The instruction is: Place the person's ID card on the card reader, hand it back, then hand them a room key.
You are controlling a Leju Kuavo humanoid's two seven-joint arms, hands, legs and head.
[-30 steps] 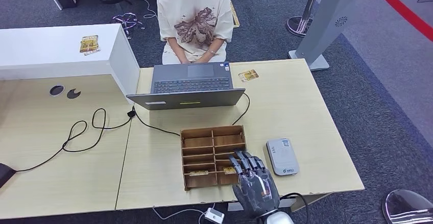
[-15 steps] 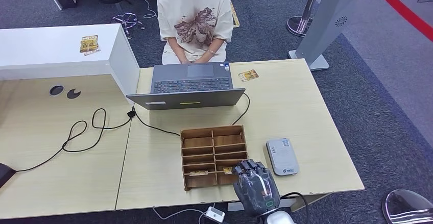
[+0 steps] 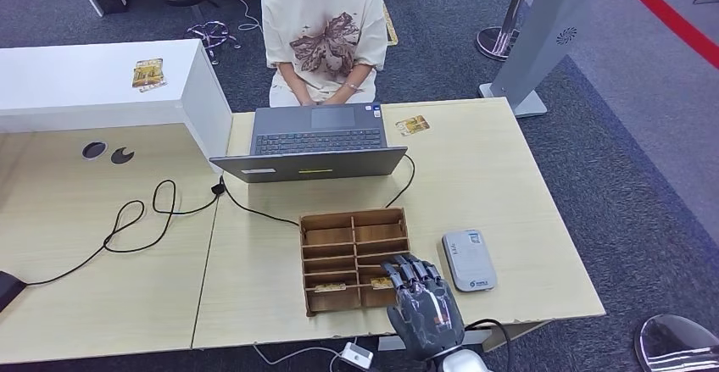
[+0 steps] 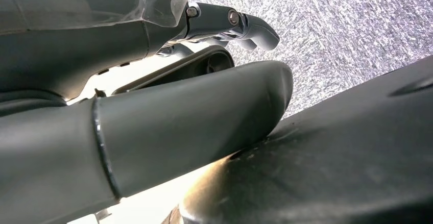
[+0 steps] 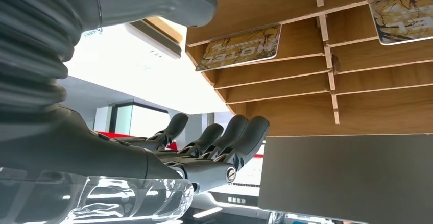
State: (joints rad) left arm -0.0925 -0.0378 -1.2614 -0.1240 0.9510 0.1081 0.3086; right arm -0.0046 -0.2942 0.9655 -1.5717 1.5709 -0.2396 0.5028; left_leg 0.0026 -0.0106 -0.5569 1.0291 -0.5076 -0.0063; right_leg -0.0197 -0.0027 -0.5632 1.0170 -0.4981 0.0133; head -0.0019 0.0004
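right hand (image 3: pixel 421 300) over near right corner of wooden tray (image 3: pixel 354 258), fingers spread, holding nothing, beside a key card (image 3: pixel 381 283) in its slot. reader (image 3: pixel 468 259) just right. left hand (image 4: pixel 153 81) grip can't tell.

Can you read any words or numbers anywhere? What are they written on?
"HOTEL", shown upside down in the right wrist view: on the yellow patterned key card in the brown wooden slotted organizer box.
Second yellow card in that box: lettering cut off, unreadable.
Grey rectangular card reader: markings too small.
Grey open laptop: stickers and keys too small.
Yellow card beside laptop: too small.
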